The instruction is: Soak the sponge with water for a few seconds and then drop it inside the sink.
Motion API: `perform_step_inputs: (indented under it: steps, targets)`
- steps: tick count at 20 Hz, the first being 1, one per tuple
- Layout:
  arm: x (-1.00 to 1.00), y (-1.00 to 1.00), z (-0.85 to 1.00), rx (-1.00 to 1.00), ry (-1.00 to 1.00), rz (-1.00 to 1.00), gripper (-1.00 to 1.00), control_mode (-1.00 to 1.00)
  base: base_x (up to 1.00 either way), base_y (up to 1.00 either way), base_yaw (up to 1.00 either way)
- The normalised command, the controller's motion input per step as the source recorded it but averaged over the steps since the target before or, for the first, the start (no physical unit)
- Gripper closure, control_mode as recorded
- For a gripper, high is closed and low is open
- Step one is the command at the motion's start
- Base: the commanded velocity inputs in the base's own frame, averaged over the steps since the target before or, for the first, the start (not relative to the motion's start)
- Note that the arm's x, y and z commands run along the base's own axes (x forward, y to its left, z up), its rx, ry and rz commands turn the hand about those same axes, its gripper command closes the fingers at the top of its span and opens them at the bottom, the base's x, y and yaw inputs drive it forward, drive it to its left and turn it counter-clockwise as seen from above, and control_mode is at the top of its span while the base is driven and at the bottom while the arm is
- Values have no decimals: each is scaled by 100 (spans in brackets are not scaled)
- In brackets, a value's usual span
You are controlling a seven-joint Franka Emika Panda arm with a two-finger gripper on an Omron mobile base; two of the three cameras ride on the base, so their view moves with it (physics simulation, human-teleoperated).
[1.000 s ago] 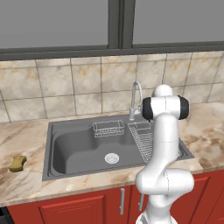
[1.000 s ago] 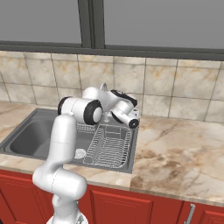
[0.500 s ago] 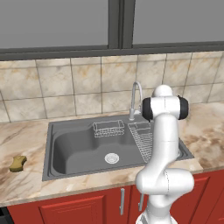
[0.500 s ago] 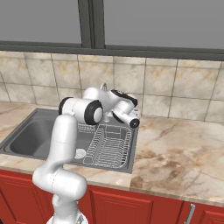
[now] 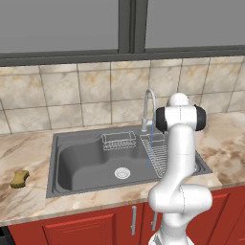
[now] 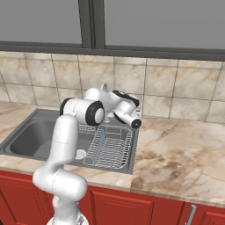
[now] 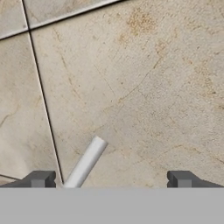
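The sponge (image 5: 19, 178), a small mustard-yellow block, lies on the marble counter left of the sink (image 5: 67, 143), far from the arm. A thin pale-blue stream of water (image 5: 150, 146) falls from the curved silver faucet (image 5: 149, 103) at the basin's right side; the water (image 6: 100, 141) also shows in the right base view, by the rack's left edge. My gripper (image 7: 111, 179) is open with nothing between its fingertips (image 7: 41, 178). It faces the tiled wall, with the faucet's white lever (image 7: 87, 161) just ahead. My hand (image 6: 125, 110) is raised to the right of the faucet.
A wire dish rack (image 6: 110, 147) fills the sink's right part. A small wire basket (image 5: 118, 140) hangs at its back wall. The round drain (image 5: 121, 172) sits mid-basin. Open marble counter (image 6: 176, 154) stretches to the right, and the tiled backsplash stands close behind the hand.
My hand has shifted slightly to the right and down beside the faucet. The jaws stay wide apart and the sponge has not moved.
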Motion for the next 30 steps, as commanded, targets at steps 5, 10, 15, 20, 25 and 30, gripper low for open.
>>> perform_step_inputs:
  steps: [5,10,15,20,25,30]
  targets:
    - [0,-61,-10,0,0,0,-100,-100,0,0,0]
    - [0,-58,-5,0,0,0,-100,-100,0,0,0]
    - [0,-52,2,0,0,0,-100,-100,0,0,0]
    - [-9,-54,10,3,0,0,-100,-100,0,0,0]
    - [-24,-42,24,5,0,0,-100,-100,0,0,0]
    - [-23,-44,36,7,0,0,-100,-100,0,0,0]
